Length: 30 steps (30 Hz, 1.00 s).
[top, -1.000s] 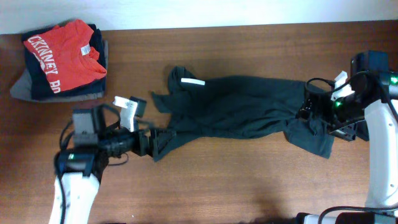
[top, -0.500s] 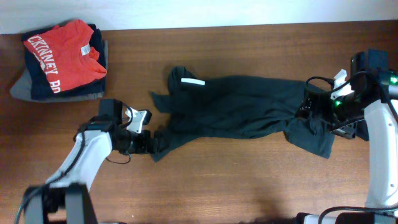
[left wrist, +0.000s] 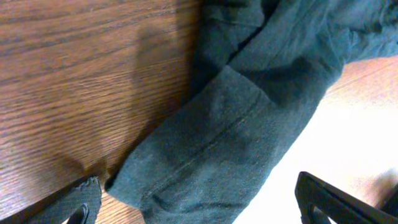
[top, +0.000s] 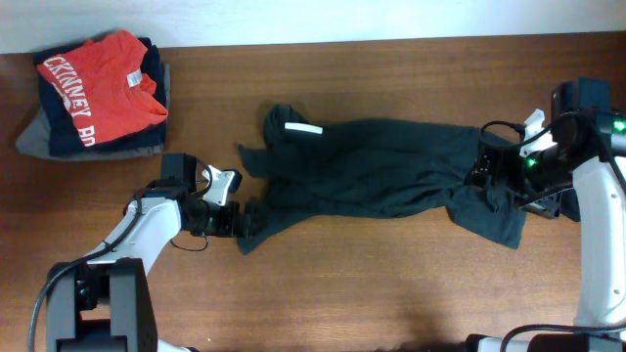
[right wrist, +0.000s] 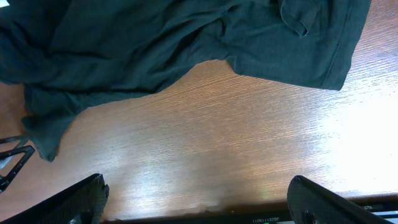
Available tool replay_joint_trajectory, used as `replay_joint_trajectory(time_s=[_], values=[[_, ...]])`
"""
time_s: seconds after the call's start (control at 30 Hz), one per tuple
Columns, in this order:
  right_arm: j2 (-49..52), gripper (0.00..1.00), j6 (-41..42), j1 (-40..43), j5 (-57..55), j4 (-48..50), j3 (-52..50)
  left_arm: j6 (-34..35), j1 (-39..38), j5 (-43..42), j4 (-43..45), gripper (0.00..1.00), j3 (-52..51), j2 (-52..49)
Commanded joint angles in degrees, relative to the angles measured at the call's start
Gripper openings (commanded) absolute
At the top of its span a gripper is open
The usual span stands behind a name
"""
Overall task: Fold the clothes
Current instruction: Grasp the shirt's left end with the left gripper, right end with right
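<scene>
Left claw wide astride T-shirt sleeve

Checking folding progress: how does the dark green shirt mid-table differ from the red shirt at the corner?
The dark green shirt lies stretched and rumpled on wood; the red shirt is folded atop a stack. Green shows a white tag; red has white lettering. Both sit on the table.
</scene>
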State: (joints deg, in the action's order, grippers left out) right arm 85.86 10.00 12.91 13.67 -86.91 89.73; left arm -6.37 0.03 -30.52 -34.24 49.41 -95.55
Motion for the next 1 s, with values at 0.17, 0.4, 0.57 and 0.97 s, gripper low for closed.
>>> replay_joint_trajectory(time_s=[0.17, 0.4, 0.57, 0.97], values=[[-0.2, 0.97, -0.8, -0.5, 0.8, -0.3, -0.3, 8.8, 0.1, 5.1, -0.9, 0.99, 0.5, -0.3], [-0.2, 0.97, -0.8, -0.5, 0.8, -0.3, -0.3, 9.8, 0.1, 5.3, -0.9, 0.99, 0.5, -1.6], [-0.2, 0.97, -0.8, -0.5, 0.8, -0.5, -0.3, 9.8, -0.9, 5.3, -0.9, 0.91, 0.5, -4.2], [-0.2, 0.97, -0.8, -0.5, 0.7, -0.6, -0.3, 10.0, -2.9, 5.3, -0.3, 0.09, 0.8, -5.7]])
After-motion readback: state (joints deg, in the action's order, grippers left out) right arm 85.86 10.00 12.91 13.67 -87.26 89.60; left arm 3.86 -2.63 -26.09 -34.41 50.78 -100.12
